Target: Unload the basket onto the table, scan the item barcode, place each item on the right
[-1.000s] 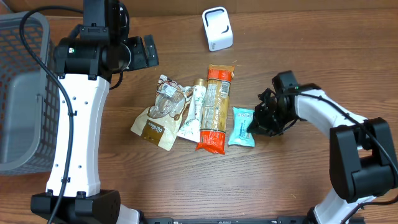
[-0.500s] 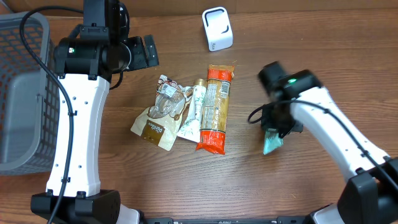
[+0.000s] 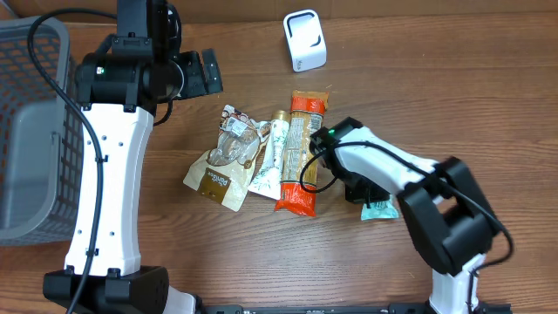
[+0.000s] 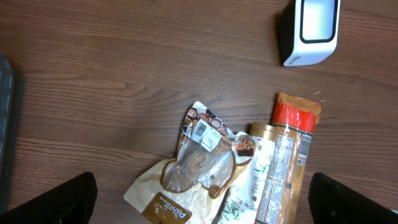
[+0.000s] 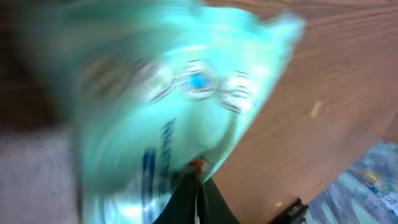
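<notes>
right gripper (image 5: 194, 194) is pinched fully shut on the teal packet (image 3: 380, 209). wrist cam shows the dark tips closed together on its lower edge. packet fills much of the left and middle of the view and is badly smeared, print unreadable, I can't make out a barcode on it

overhead: the packet pokes out from under the right arm's wrist, lower right of the pile, near the bottom end of the orange packet (image 3: 302, 153) and not touching it as far as I can see. can't tell whether it rests on the table (image 3: 453, 96) or is held just off it. right arm is folded back on itself, one joint just beside the orange packet

scanner (image 3: 304, 40) stands at the far edge, well apart from the teal packet

left gripper (image 3: 199, 74) is wide open, holding nothing, hanging over bare wood up-left of the pile. on its wrist cam I see the fingers (image 4: 56, 199) at the two bottom corners

rest of the pile: clear bag (image 4: 202, 155) with a barcode sticker face up, lying on a brown pouch (image 3: 212, 180), white sachet (image 3: 272, 161) between those and the orange packet. grey basket (image 3: 26, 131) at the left edge
</notes>
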Controlling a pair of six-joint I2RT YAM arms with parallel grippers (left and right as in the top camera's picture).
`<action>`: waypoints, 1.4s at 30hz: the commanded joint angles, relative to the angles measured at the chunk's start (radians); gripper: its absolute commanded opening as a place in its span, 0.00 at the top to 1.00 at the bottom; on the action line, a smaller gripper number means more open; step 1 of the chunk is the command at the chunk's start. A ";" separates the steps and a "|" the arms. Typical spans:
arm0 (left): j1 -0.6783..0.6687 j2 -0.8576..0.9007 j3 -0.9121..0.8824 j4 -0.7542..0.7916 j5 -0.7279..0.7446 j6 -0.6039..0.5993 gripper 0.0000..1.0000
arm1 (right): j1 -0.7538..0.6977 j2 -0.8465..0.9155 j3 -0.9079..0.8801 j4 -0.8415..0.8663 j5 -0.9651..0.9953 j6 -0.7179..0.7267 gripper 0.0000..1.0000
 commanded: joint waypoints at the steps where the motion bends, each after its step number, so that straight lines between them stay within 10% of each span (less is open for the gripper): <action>1: 0.003 -0.004 -0.008 0.002 -0.013 0.019 0.00 | 0.040 0.013 0.014 0.031 -0.024 0.018 0.96; 9: 0.003 -0.004 -0.008 0.002 -0.013 0.019 0.00 | 0.090 0.012 0.098 0.049 -0.070 0.004 0.96; 17: 0.003 -0.004 -0.008 0.001 -0.013 0.019 0.00 | 0.007 0.006 0.164 0.103 -0.251 -0.156 0.54; 30: 0.003 -0.004 -0.008 0.002 -0.013 0.019 0.00 | -0.266 -0.016 0.148 0.262 -0.830 -0.504 0.42; 42: 0.003 -0.004 -0.008 0.002 -0.013 0.019 0.00 | -0.337 -0.015 -0.029 0.391 -0.932 -0.515 0.34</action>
